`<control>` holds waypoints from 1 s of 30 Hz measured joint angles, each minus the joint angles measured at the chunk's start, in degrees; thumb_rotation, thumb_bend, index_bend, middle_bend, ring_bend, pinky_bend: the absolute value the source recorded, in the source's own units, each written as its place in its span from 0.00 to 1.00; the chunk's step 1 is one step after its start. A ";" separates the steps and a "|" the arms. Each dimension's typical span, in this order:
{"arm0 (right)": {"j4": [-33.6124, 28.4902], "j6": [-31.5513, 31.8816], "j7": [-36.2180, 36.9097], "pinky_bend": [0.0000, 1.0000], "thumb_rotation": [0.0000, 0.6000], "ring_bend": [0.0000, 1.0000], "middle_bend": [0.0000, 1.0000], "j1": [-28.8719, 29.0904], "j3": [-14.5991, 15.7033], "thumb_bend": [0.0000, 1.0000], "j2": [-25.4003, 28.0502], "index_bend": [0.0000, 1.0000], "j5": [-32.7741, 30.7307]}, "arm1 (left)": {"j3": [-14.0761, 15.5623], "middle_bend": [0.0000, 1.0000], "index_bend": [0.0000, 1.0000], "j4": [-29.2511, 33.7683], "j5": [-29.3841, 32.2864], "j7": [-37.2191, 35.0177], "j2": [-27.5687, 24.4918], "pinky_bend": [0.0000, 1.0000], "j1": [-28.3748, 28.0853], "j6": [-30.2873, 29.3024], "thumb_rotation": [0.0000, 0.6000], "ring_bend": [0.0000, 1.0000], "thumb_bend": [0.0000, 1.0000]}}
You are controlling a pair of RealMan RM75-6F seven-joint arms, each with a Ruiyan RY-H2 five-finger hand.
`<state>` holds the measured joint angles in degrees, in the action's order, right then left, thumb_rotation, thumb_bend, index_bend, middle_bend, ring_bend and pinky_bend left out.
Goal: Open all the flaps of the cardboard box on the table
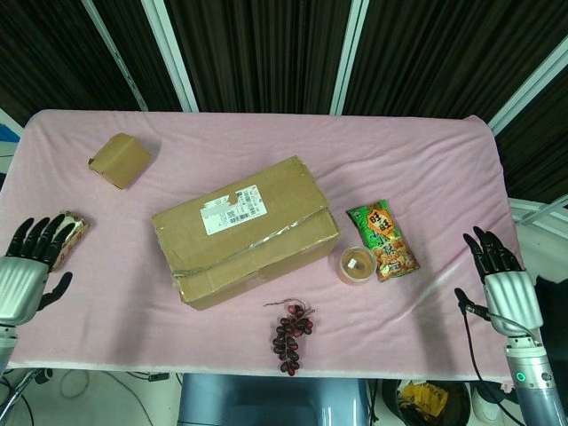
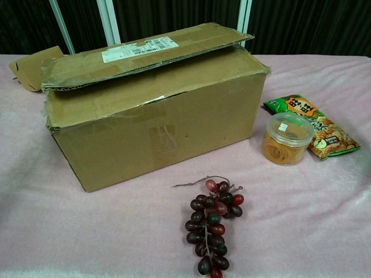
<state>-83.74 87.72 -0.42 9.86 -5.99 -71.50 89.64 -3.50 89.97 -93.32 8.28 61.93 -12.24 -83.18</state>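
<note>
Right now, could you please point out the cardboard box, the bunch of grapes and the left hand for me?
cardboard box [image 1: 244,232]: head view, on its closed top flaps.
bunch of grapes [image 2: 213,223]: chest view, middle of the cluster.
left hand [image 1: 29,271]: head view, back of the hand.

Two hands [image 1: 25,275] [image 1: 504,282] — one cardboard box [image 1: 244,231], one grape bunch [image 1: 290,334], one snack bag [image 1: 382,240]
</note>
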 measured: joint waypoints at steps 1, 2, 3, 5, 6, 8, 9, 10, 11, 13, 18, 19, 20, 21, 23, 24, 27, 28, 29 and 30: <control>0.02 -0.02 0.04 0.22 1.00 0.00 0.00 0.01 -0.06 0.28 -0.01 0.00 -0.08 | 0.20 0.00 0.00 0.49 -0.82 0.86 -0.61 0.00 -0.57 0.65 1.00 0.00 0.46; 0.05 -0.07 0.09 0.22 1.00 0.00 0.00 0.02 -0.11 0.28 -0.02 0.00 -0.22 | 0.44 0.00 0.00 1.28 -1.87 2.00 -1.51 0.00 -1.41 1.66 1.00 0.00 0.49; 0.07 -0.15 0.13 0.22 1.00 0.00 0.00 0.03 -0.14 0.28 -0.03 0.00 -0.34 | 0.58 0.00 0.00 1.93 -2.69 2.82 -2.26 0.00 -2.10 2.43 1.00 0.00 0.51; 0.11 -0.32 0.22 0.22 1.00 0.00 0.00 0.04 -0.21 0.28 -0.06 0.00 -0.58 | 0.81 0.00 0.00 3.55 -4.93 4.63 -4.08 0.00 -3.79 4.05 1.00 0.00 0.54; 0.12 -0.37 0.24 0.22 1.00 0.00 0.00 0.06 -0.23 0.28 -0.08 0.00 -0.65 | 0.86 0.00 0.00 4.26 -6.00 5.43 -4.75 0.00 -4.57 4.74 1.00 0.00 0.56; 0.15 -0.46 0.20 0.22 1.00 0.00 0.00 0.10 -0.25 0.28 -0.12 0.00 -0.69 | 0.91 0.00 0.00 6.00 -8.66 7.49 -6.15 0.00 -6.48 6.39 1.00 0.00 0.58; 0.18 -0.50 0.15 0.22 1.00 0.00 0.00 0.11 -0.25 0.28 -0.14 0.00 -0.70 | 0.91 0.00 0.00 6.75 -9.84 8.45 -6.73 0.00 -7.32 7.11 1.00 0.00 0.59; 0.18 -0.53 0.12 0.22 1.00 0.00 0.00 0.12 -0.24 0.28 -0.15 0.00 -0.71 | 0.91 0.00 0.00 7.54 -11.03 9.43 -7.32 0.00 -8.17 7.91 1.00 0.00 0.59; 0.16 -0.54 0.12 0.22 1.00 0.00 0.00 0.13 -0.22 0.28 -0.16 0.00 -0.70 | 0.91 0.00 0.00 8.76 -12.48 10.71 -8.09 0.00 -9.24 9.10 1.00 0.00 0.60; 0.16 -0.50 0.10 0.22 1.00 0.00 0.00 0.12 -0.20 0.28 -0.14 0.00 -0.63 | 0.92 0.01 0.00 10.77 -14.37 12.48 -9.10 0.00 -10.80 10.97 1.00 0.00 0.61; -0.07 -0.34 0.17 0.22 1.00 0.00 0.00 0.06 -0.13 0.28 -0.06 0.00 -0.47 | 1.18 0.07 0.00 15.21 -17.63 16.48 -10.71 0.00 -14.01 15.96 1.00 0.00 0.62; -0.15 -0.33 0.19 0.22 1.00 0.00 0.00 0.04 -0.09 0.28 -0.04 0.00 -0.43 | 1.28 0.07 0.01 15.70 -17.85 16.98 -10.76 0.00 -14.37 16.73 1.00 0.00 0.62; -0.19 -0.32 0.16 0.22 1.00 0.00 0.00 0.04 -0.03 0.28 -0.02 0.00 -0.33 | 1.42 0.09 0.02 16.22 -18.08 17.50 -10.77 0.00 -14.80 17.69 1.00 0.00 0.63; -0.20 -0.31 0.11 0.22 1.00 0.00 0.00 0.03 0.02 0.28 0.00 0.00 -0.24 | 1.52 0.10 0.02 16.49 -18.20 17.82 -10.73 0.00 -15.05 18.30 1.00 0.00 0.63; -0.24 -0.33 0.15 0.22 1.00 0.00 0.00 0.03 0.08 0.28 0.01 0.00 -0.19 | 1.78 0.11 0.03 16.94 -18.38 18.83 -10.47 0.00 -15.61 19.82 1.00 0.00 0.63; -0.27 -0.35 0.18 0.22 1.00 0.00 0.00 0.03 0.09 0.28 0.02 0.00 -0.19 | 1.93 0.11 0.03 17.12 -18.44 19.48 -10.24 0.00 -15.91 20.66 1.00 0.00 0.63; -0.33 -0.33 0.31 0.22 1.00 0.00 0.00 0.02 0.08 0.28 0.08 0.00 -0.20 | 2.23 0.13 0.04 17.25 -18.41 20.59 -9.63 0.00 -16.39 22.14 1.00 0.00 0.63; -0.35 -0.32 0.36 0.22 1.00 0.00 0.00 0.02 0.07 0.28 0.10 0.00 -0.20 | 2.29 0.13 0.05 17.26 -18.33 20.92 -9.40 0.00 -16.52 22.60 1.00 0.00 0.63; -0.38 -0.32 0.40 0.22 1.00 0.00 0.00 0.01 0.08 0.28 0.13 0.00 -0.20 | 2.37 0.13 0.05 17.27 -18.17 21.40 -9.05 0.00 -16.70 23.21 1.00 0.00 0.63; -0.40 -0.34 0.43 0.22 1.00 0.00 0.00 0.01 0.08 0.28 0.14 0.00 -0.21 | 2.43 0.13 0.05 17.29 -18.05 21.77 -8.78 0.00 -16.85 23.64 1.00 0.00 0.63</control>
<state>-84.14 87.38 0.01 9.87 -5.91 -71.36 89.44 -1.07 107.26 -111.37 30.05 53.14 -29.09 -59.54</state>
